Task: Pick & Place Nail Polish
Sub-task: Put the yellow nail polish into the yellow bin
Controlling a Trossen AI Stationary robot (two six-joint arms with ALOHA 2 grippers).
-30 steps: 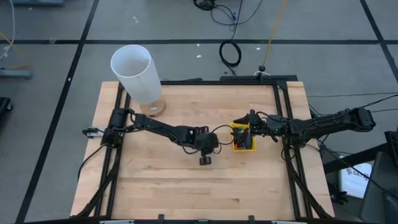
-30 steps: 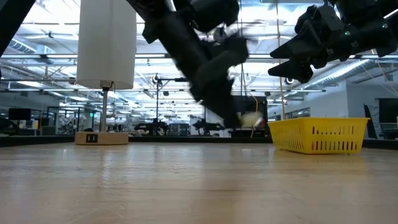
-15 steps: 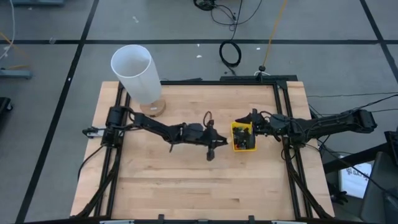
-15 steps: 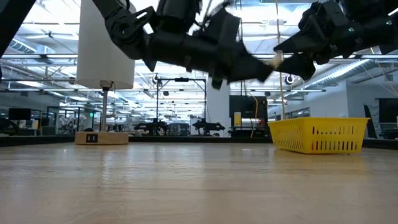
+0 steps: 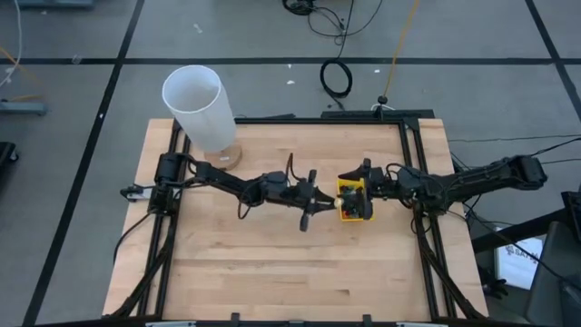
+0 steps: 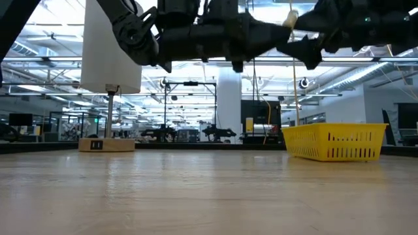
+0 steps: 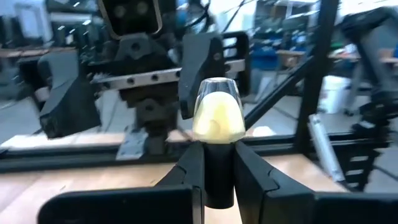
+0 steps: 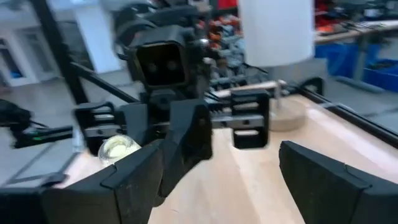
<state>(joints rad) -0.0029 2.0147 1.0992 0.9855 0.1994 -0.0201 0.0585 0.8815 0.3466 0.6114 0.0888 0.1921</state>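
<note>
We note a pale yellow nail polish bottle (image 7: 217, 118) with a dark cap, clamped between the black fingers of the left gripper (image 7: 217, 177). The bin (image 6: 334, 141) is bright yellow with a slotted wall. The cylinder (image 5: 196, 107) is plain white on a tan base. The table (image 5: 272, 263) is light wood grain, framed in black.

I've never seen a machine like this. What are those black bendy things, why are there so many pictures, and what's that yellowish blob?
Those are two robot arms on a wooden table. One camera looks down from above, one sits at table height, and one rides on each wrist. The left tool is pinching a small pale yellow nail polish bottle by its dark cap, beside the yellow bin. The right tool waits open above the bin. A big white cylinder stands at the table's back corner.
</note>
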